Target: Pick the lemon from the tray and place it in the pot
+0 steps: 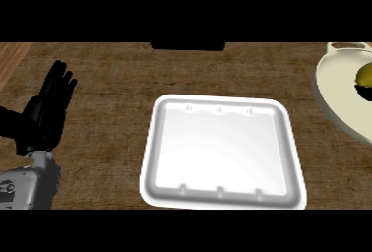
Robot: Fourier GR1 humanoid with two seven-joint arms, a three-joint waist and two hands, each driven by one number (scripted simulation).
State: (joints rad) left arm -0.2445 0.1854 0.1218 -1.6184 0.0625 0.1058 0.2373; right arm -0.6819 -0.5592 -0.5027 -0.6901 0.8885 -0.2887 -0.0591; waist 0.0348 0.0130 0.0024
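One left robot hand [45, 110] at 9 o'clock, fingers straight and spread, resting. Tray [222, 192] at center on table [109, 64]. Lemon [365, 75] inside pot [338, 93] at 3 o'clock, black fingers [362, 91] beneath; right robot hand state: cannot tell.

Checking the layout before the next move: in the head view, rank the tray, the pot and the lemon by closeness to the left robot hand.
1. White tray: centre of the counter, just right of the left robot hand.
2. Cream pot: far right edge, partly cut off.
3. Lemon: inside the pot, at the frame's right edge, with something dark just below it.
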